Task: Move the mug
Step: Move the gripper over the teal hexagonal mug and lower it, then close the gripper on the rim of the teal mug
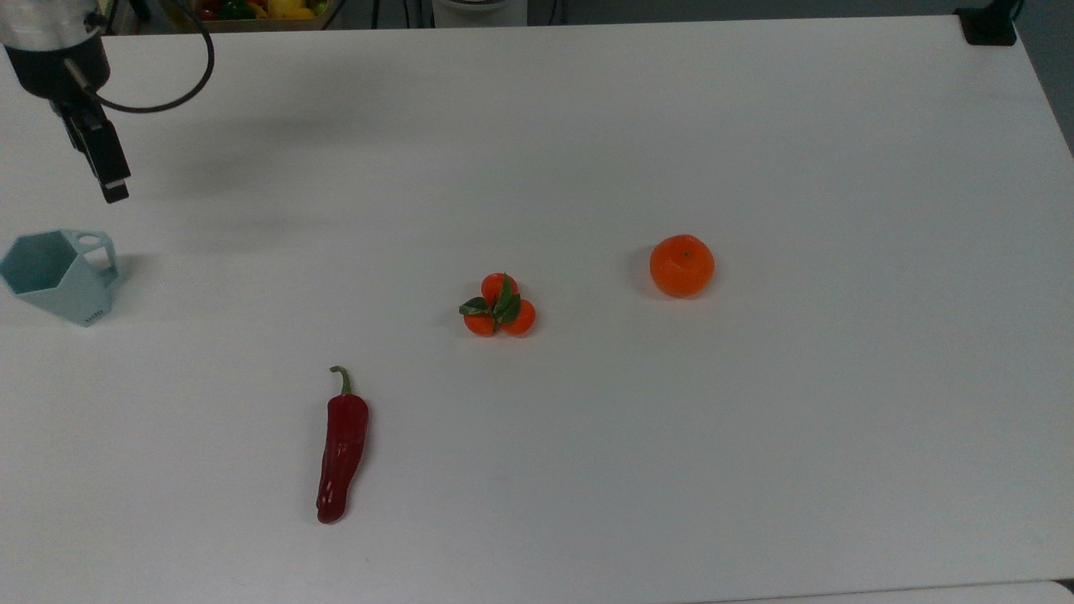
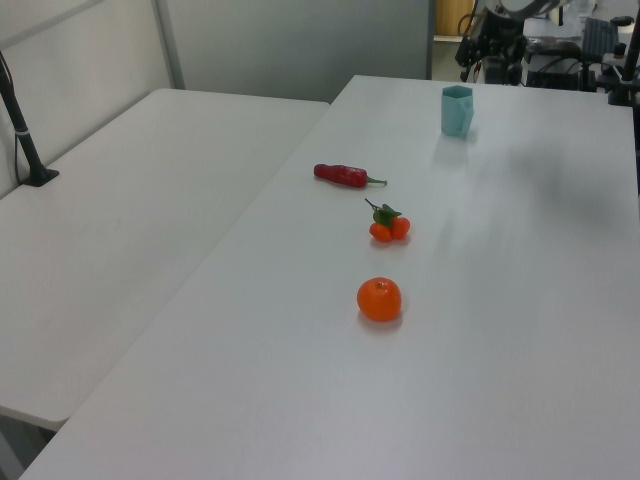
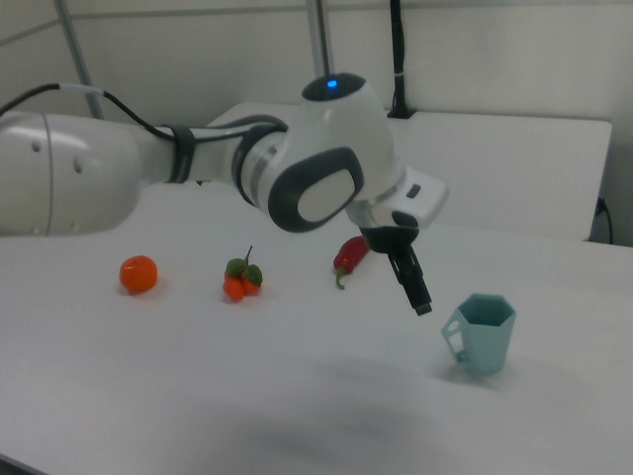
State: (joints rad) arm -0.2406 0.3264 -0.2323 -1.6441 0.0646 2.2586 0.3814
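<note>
The pale blue-green faceted mug (image 1: 59, 277) stands upright near the top view's left edge, its small handle (image 1: 105, 252) on its right. It is also at the far end of the table in the left view (image 2: 457, 110) and at the right in the right view (image 3: 483, 333). My gripper (image 1: 107, 186) hangs above the table, just beyond the mug and apart from it. In the right view the gripper (image 3: 419, 302) points down, up and to the left of the mug's rim. Its fingers nearly line up, stand open and hold nothing.
On the white table (image 1: 755, 461) lie a dark red chili pepper (image 1: 341, 445), a cluster of small oranges with leaves (image 1: 499, 306) and a single orange (image 1: 681, 265). A black clamp (image 1: 990, 25) sits at the far right corner. A second table (image 2: 120, 220) adjoins in the left view.
</note>
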